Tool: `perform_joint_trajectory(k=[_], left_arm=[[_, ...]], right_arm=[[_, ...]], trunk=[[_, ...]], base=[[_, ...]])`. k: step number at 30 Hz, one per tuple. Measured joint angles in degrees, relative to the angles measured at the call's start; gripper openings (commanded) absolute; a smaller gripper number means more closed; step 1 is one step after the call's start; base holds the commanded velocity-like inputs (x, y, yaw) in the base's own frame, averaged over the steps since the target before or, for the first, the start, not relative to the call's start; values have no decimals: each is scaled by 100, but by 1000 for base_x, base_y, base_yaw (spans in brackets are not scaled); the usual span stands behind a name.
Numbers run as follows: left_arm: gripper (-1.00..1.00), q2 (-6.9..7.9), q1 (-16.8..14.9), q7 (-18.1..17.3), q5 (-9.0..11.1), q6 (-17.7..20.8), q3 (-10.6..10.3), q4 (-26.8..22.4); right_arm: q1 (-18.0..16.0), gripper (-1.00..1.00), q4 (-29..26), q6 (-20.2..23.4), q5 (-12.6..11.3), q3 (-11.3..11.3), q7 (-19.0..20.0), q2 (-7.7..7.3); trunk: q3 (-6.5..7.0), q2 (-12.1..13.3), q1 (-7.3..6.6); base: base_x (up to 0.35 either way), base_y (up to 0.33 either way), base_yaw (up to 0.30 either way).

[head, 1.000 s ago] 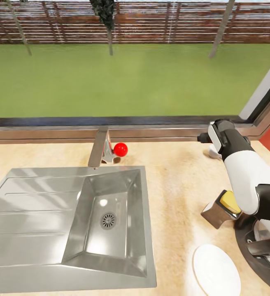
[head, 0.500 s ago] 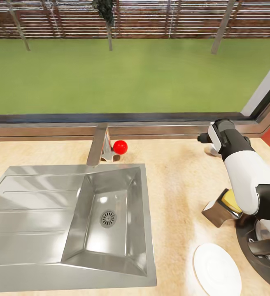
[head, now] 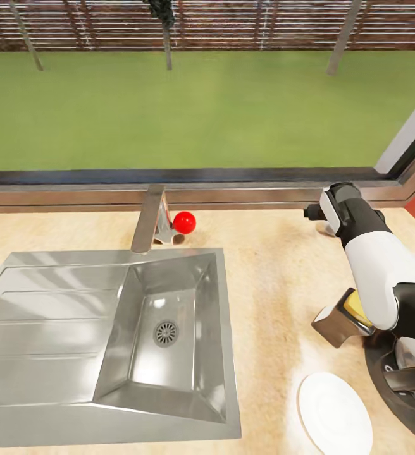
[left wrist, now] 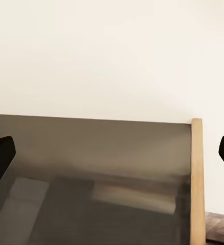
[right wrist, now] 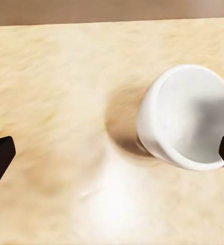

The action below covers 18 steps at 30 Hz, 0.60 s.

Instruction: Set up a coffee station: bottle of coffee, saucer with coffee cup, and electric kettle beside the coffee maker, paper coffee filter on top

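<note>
White coffee cup (right wrist: pixel 186 117) upright on beige countertop (right wrist: pixel 56 102), right jaws spread wide around it untouching, left jaws parted, empty

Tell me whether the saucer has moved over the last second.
No. The saucer keeps its place to the right of the sink; the small overall shift is the camera's.

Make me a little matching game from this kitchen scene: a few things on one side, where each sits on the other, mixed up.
Things:
1. red ball
2. saucer
3. coffee cup
4. sink

Places:
A. near edge of the counter, right side
B. between the open right end effector's fingertips, on the counter
C. beside the faucet
D. set into the counter's left part

Pairs: 1-C, 2-A, 3-B, 4-D
</note>
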Motion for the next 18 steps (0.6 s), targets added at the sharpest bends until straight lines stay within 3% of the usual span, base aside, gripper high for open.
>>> perform_joint_trajectory(k=[18], left_arm=[[100, 7, 46, 7, 3, 1, 8, 0]], right_arm=[[1, 100, 25, -82, 24, 15, 15, -1]], trunk=[[-83, 0, 0]], base=[[5, -8, 0]])
